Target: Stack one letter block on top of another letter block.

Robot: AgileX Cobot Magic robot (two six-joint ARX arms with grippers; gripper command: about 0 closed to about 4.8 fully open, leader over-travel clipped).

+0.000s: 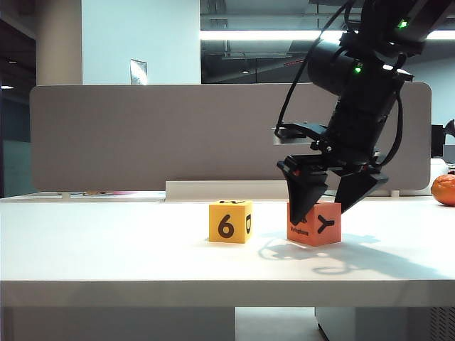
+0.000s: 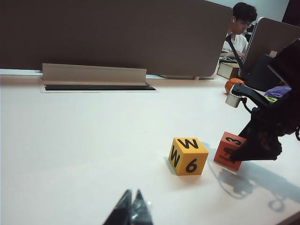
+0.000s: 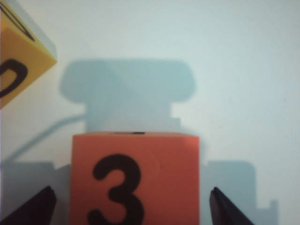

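Exterior view: orange-red letter block (image 1: pixel 314 224) partly hidden behind right gripper (image 1: pixel 333 196), jaws wide, one finger on each side, not gripping. Left gripper (image 2: pixel 130 209) cut off at frame edge, tips together, far from both. Two blocks counted; yellow letter block (image 1: pixel 230 222) just beside right gripper. Orange fruit (image 1: pixel 444 190) beyond, on table (image 1: pixel 106 249).
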